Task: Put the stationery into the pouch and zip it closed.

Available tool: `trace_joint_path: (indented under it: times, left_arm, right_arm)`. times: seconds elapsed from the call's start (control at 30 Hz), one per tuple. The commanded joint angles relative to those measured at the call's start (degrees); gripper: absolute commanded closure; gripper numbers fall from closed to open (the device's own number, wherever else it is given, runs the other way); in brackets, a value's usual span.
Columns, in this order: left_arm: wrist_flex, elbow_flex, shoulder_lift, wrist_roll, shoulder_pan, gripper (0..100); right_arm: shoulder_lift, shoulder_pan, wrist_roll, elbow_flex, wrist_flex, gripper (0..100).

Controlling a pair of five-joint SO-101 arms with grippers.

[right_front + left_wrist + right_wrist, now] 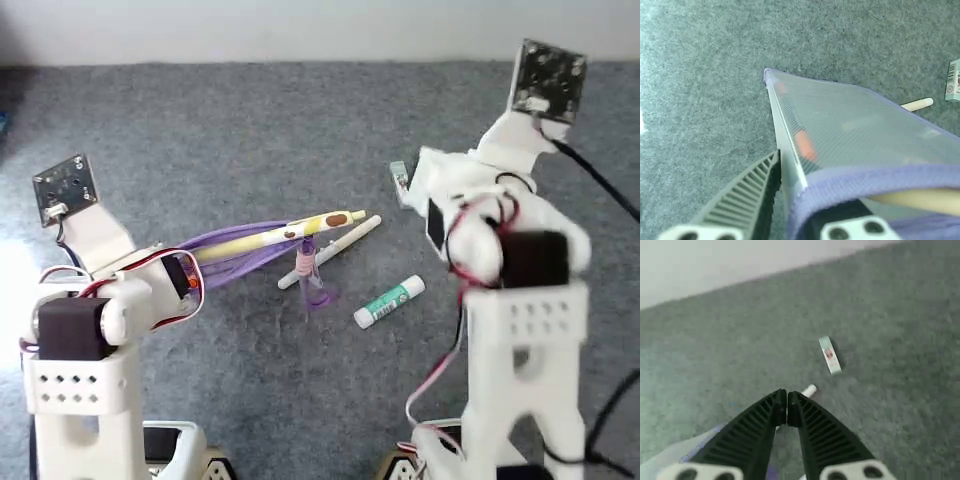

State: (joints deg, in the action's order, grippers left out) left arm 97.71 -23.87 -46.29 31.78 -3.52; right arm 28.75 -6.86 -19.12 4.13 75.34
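L gripper (785, 170) is clamped on the purple-trimmed edge of the pouch (850, 130). 1 ribbed finger (747, 192) shows; the other is mostly hidden under the mesh. Through the mesh there is an orange blur (805, 144) – can't tell what it is. A yellow pen (290, 232) w/ brown spots lies in the pouch mouth, its tip sticking out.

On the grey carpet (250, 120) lies a white pen (340, 242), partly behind a pink-and-purple bit (306, 268) that is hard to make out. A glue stick (389, 301) lies near it, not touching.

R gripper (786, 392) is empty, fingers pressed together, near the white pen's tip. A green-white item (400, 181) sits by the R arm – too blurry to name.
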Motion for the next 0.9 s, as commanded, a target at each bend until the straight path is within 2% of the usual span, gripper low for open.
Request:
trace_joint_path:
  times: [0.0,0.17,0.33,0.47,0.6,0.87]
  left_arm:
    - [-1.4,0.0,-0.7,0.7,-0.4,99]
    - [-1.4,0.0,-0.7,0.7,-0.4,99]
    - [-1.4,0.0,-0.7,0.7,-0.4,99]
    - [-1.4,0.0,-0.7,0.7,-0.4,99]
    - [-1.4,0.0,-0.4,0.7,-0.4,99]
    - [-1.4,0.0,-0.4,0.7,-0.4,99]
  right_arm:
    - [-2.8,-0.3,-0.5,3.3,-3.1,98.3]
    - [-2.4,-10.9,-0.9,4.1,-5.1,98.3]
    - [6.5,-26.4,-0.9,0.7,-1.5,98.3]
    - [14.4,-33.6,-0.9,-1.5,-0.9,98.3]
    - [17.9,-32.8,-0.6,-0.7,-0.6,98.3]
    - [17.2,-16.4,-0.9,0.4,2.1,98.3]
